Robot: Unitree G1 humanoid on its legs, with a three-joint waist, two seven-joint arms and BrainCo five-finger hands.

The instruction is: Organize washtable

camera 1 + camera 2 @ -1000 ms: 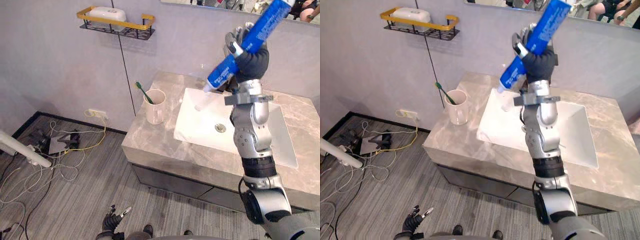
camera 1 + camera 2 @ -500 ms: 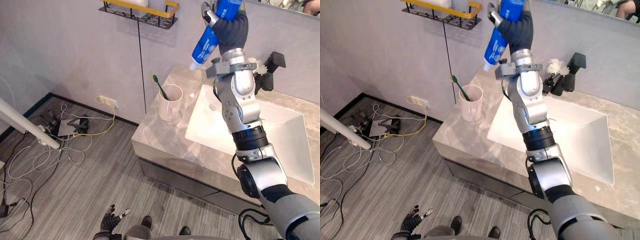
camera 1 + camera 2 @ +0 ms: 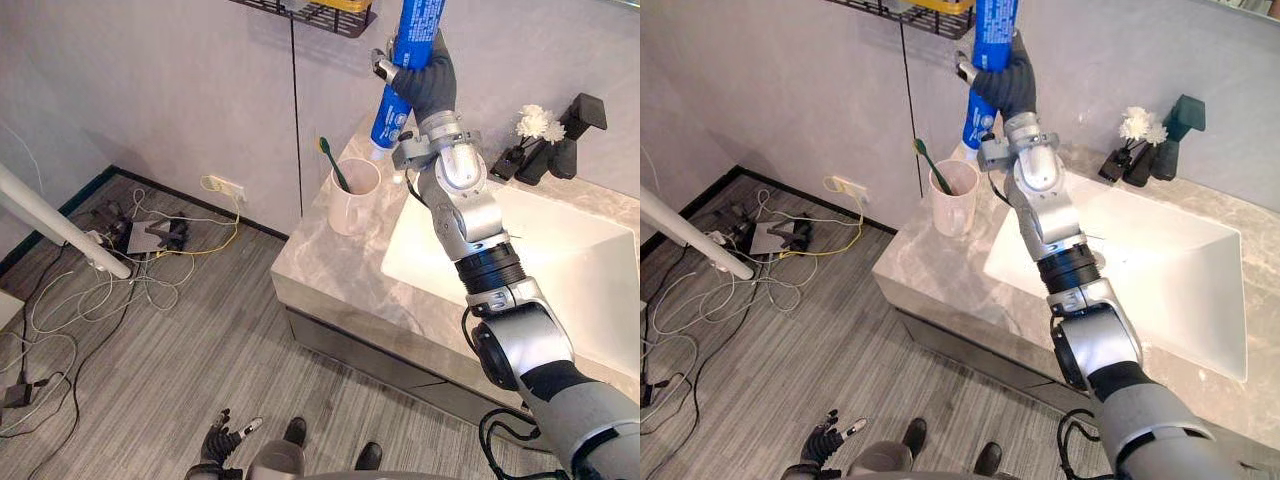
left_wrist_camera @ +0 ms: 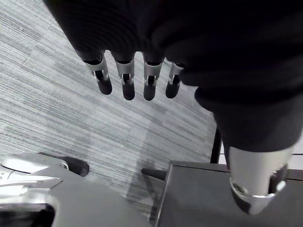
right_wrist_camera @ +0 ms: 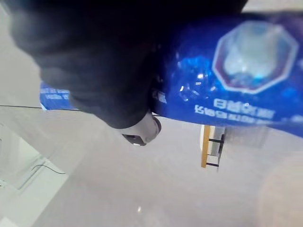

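Observation:
My right hand is raised over the left end of the marble counter, shut on a big blue toothpaste tube. The tube stands nearly upright with its white cap end pointing down, just above and behind the rim of a white cup. A green toothbrush leans in that cup. The right wrist view shows the blue tube lying across the palm. My left hand hangs low by the floor, its fingers relaxed and holding nothing.
A white sink basin lies right of the cup. Black holders and a white flower stand at the back right. A wire shelf hangs on the wall above. Cables and a power strip lie on the floor; a white pole slants at the left.
The camera has shifted. My right hand has carried the tube leftward from over the sink to above the cup, and the tube has turned more upright.

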